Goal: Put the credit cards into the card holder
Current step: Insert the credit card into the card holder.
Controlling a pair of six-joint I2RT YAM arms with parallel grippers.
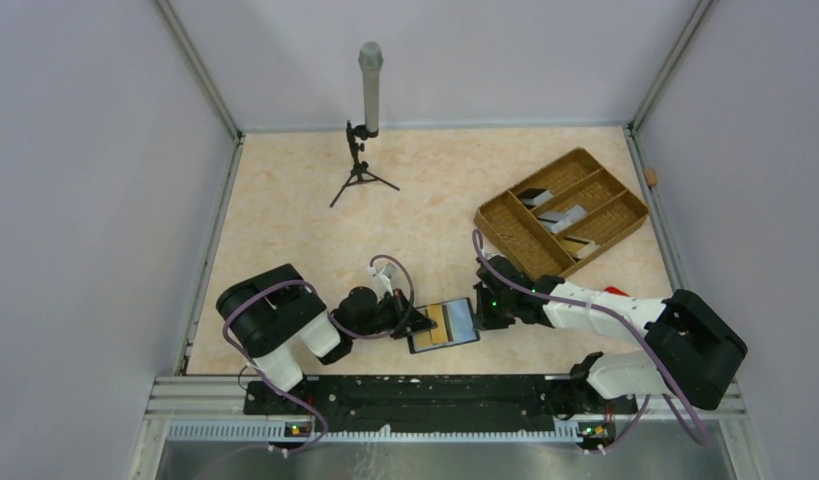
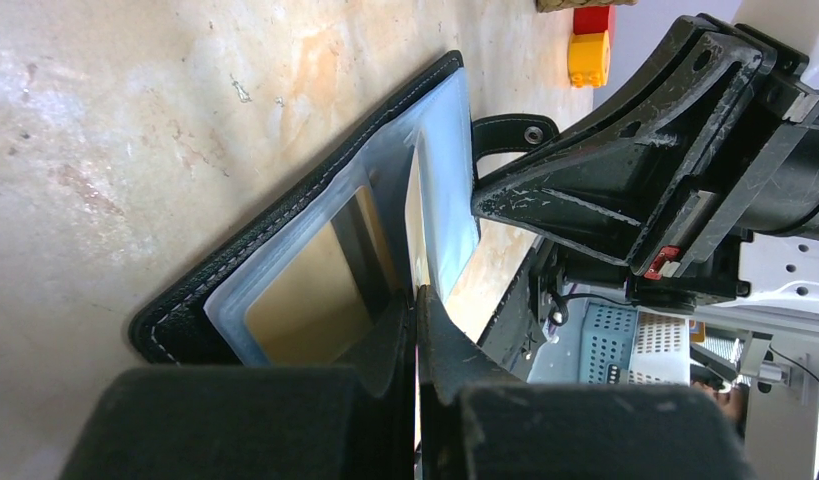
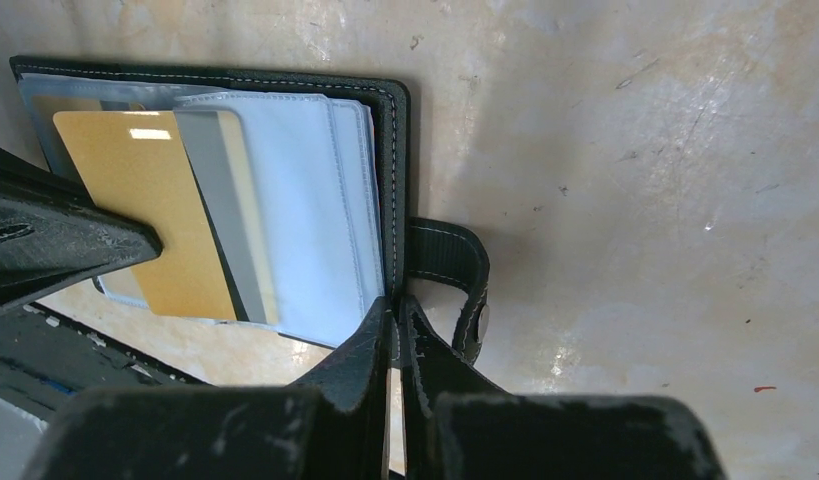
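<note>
left gripper [image 3: 115,243] is covering the card holder [image 3: 397,150] at its left edge, plus part of a credit card [image 3: 135,190]. Contents of the woven tray [image 1: 515,232], upper right, are reading too small to identify.

The card holder [image 3: 315,200] looks like black leather with pale stitching. Its inner sleeves are smooth, faintly glossy pale blue plastic. The gold card [image 3: 145,220] is shiny plastic with a duller grey stripe. The table [image 3: 635,200] is smooth marbled beige, lightly scratched. The right gripper [image 3: 395,315] is matt black plastic, scuffed pale.

The black wallet [image 3: 398,150] lies open with a gold card [image 3: 135,200] inside; the right gripper [image 3: 395,312] is pinched closed at its edge.
</note>
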